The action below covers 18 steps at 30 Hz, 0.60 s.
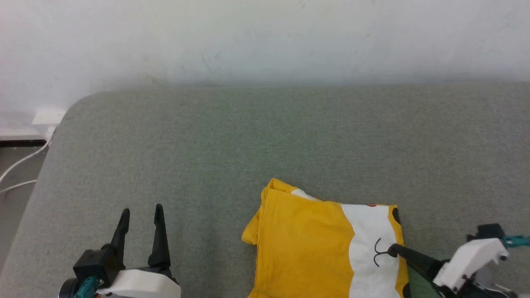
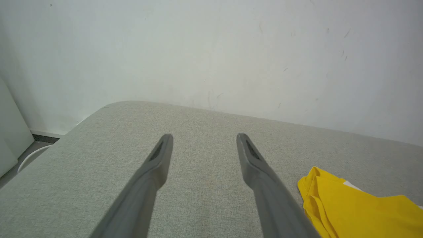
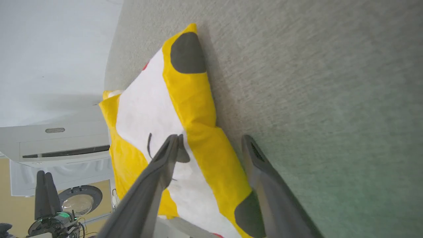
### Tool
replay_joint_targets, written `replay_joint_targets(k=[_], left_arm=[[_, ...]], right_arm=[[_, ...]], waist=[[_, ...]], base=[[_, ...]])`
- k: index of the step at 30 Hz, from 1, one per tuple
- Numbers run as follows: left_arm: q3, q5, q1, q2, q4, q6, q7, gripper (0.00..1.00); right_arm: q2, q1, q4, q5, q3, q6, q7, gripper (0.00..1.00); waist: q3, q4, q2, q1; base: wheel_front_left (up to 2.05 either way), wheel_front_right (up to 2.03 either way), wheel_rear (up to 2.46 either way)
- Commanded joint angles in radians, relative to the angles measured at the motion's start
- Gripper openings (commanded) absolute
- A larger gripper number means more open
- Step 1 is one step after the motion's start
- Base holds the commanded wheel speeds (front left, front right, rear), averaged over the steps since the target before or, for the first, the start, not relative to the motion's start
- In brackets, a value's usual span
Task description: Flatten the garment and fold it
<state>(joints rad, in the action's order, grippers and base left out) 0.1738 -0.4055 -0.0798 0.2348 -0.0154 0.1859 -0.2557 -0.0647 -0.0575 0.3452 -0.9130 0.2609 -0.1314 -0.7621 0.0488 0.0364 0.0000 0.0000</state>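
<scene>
Partly cut off by the bottom of the head view, the garment [image 1: 302, 244], a yellow T-shirt folded into a rough rectangle, lies at the near edge of the grey padded surface [image 1: 248, 136], right of its middle. How far it runs toward the robot cannot be seen. Most of its print is folded out of sight: a white patch with a thin black curved line, a black spot at the far right corner and a sliver of red show. Its left edge bunches into loose layers too muddled to count.

The right gripper [image 3: 211, 138] reaches in from the near right, fingers spread and pinching nothing. The right wrist view shows one finger [image 3: 165, 158] with its tip over the white patch and the other tip beyond the shirt's yellow right edge, over bare surface, so that edge sits between them. In the head view the second finger is hidden, and whether the tip presses the cloth or hovers just above it cannot be told.

The left gripper [image 1: 142, 209] hangs at the near left, well apart from the shirt, fingers parted and empty over bare fabric. Farther back the surface meets a white wall [image 1: 265, 41]. Off its rounded far left corner, white cables [image 1: 22, 160] trail on the floor.
</scene>
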Motion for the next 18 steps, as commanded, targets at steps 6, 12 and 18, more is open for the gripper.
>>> replay_joint_targets(k=[6,12,18], left_arm=[[0.009,-0.003,0.017,0.004,-0.003,0.000,-0.001,1.00],[0.017,0.006,0.009,0.016,-0.004,0.003,0.003,1.00],[0.012,0.009,-0.014,0.031,0.010,0.013,0.008,1.00]], right_arm=[[0.008,-0.049,0.068,-0.046,-0.105,0.001,0.002,0.07],[-0.033,-0.067,0.063,-0.020,-0.195,0.001,0.078,0.00],[-0.154,-0.086,0.004,0.130,-0.334,0.001,0.225,0.00]], waist=[[0.008,0.021,0.0000,0.0000],[-0.009,0.026,0.0000,0.0000],[-0.020,-0.004,0.0000,0.0000]], base=[[0.00,0.00,0.00],[0.00,0.00,0.00],[0.00,0.00,0.00]])
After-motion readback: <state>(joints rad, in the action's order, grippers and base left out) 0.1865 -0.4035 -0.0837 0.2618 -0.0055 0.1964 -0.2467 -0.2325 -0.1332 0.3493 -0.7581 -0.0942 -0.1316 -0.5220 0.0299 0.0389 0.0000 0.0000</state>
